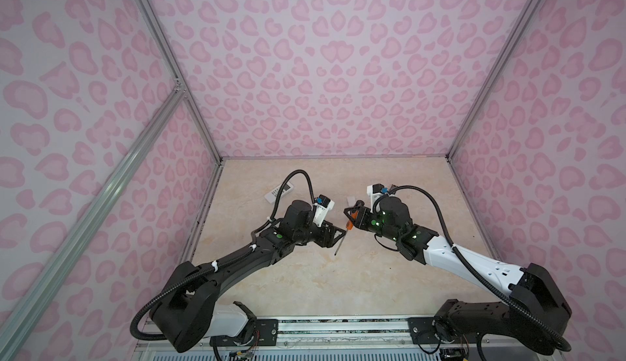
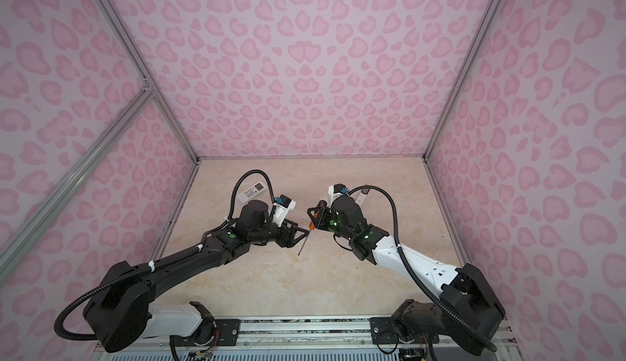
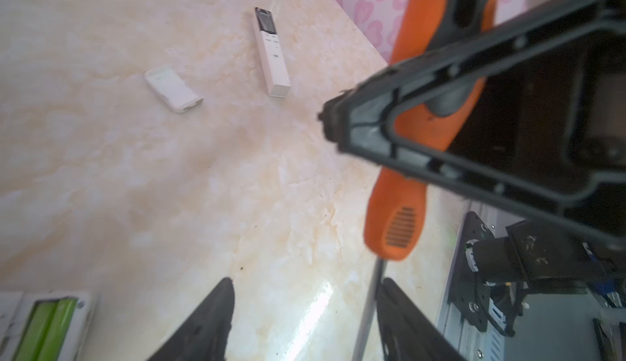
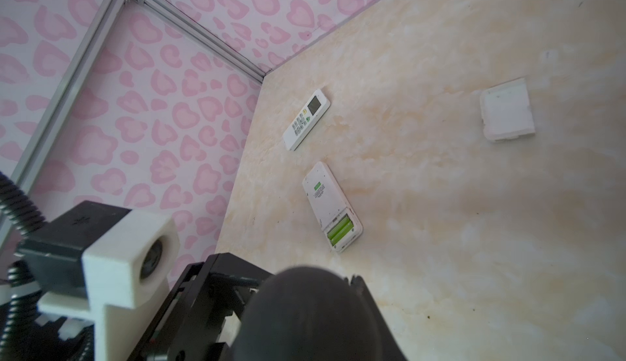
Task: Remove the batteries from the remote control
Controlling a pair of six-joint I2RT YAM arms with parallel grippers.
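Risk: screwdriver swivels or drops, since only right hand clamps its handle; left hand spread wide, empty, straddling shaft. Then tip misses the batteries.

Left arm: matte blk links, white shell on the base seg, round green dot on one link; blk corrugated cable strapped on w/ white ties. Right arm: glossy white forearm shell w/ small slots, blk joints, several green LEDs lit, its own blk corrugated cable. Each wrist has a white cam mount w/ blue connector. Left end effector: blk tapered fingers, rough surface. Right end effector: blk open-frame triangular fingers, ribbed, small screws. Base plates blk w/ silver screws
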